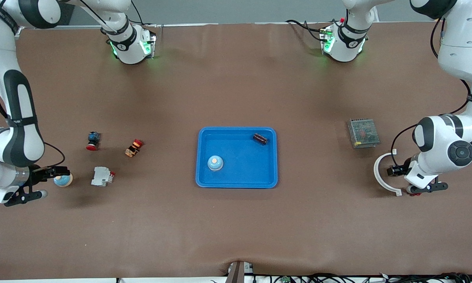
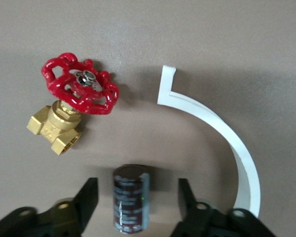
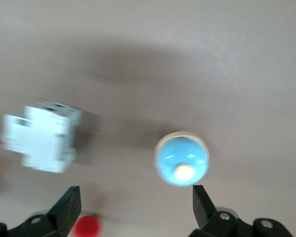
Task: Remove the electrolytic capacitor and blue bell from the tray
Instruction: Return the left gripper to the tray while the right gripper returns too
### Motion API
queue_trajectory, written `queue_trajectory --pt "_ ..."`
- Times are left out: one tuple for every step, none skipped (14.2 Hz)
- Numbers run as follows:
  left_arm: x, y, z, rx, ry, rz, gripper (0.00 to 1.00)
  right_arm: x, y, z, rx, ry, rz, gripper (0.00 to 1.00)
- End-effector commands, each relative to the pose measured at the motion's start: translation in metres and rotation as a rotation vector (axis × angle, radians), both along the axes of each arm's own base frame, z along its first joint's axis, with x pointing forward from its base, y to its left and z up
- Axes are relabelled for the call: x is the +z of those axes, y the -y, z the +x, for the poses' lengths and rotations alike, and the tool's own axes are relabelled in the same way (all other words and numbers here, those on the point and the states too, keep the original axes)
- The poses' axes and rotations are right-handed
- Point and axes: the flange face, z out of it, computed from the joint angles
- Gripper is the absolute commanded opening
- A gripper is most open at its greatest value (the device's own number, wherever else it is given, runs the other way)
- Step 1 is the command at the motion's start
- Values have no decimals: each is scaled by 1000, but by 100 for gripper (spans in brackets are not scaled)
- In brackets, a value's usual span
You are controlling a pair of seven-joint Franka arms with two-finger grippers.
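A blue tray (image 1: 236,181) holds a blue bell (image 1: 215,162) and a dark capacitor (image 1: 260,138). My left gripper (image 1: 406,181) is open at the left arm's end of the table. In the left wrist view a second dark capacitor (image 2: 130,205) lies on its side between the left gripper's (image 2: 136,183) open fingers, not touched; the arm hides it in the front view. My right gripper (image 1: 49,182) is open over a second blue bell (image 1: 63,180) at the right arm's end. In the right wrist view this bell (image 3: 181,159) lies close to one finger of the right gripper (image 3: 135,192).
A brass valve with a red handwheel (image 2: 79,89) and a white curved strip (image 1: 382,175) lie beside the left gripper. A metal power supply (image 1: 363,133) lies farther from the camera. A white breaker (image 1: 102,176), a red push button (image 1: 93,140) and an orange switch (image 1: 134,147) lie near the right gripper.
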Motion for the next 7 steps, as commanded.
queue_trajectory --pt "22 3 -1 -9 20 18 100 44 -73 1 -106 -15 -36 100" --pt "32 6 1 -7 22 21 100 52 -99 1 -148 -14 -50 100" --pt "45 7 1 11 17 25 100 59 -124 1 -181 -12 -56 100" --pt "59 17 2 20 11 21 100 63 -141 2 -194 -9 -59 100" --pt "73 31 3 32 5 16 100 66 -156 1 -212 -7 -53 100" --pt "89 43 5 63 12 17 100 66 -160 1 -248 -11 -32 100" --pt "105 62 9 96 11 11 100 66 -165 1 -292 -19 5 100"
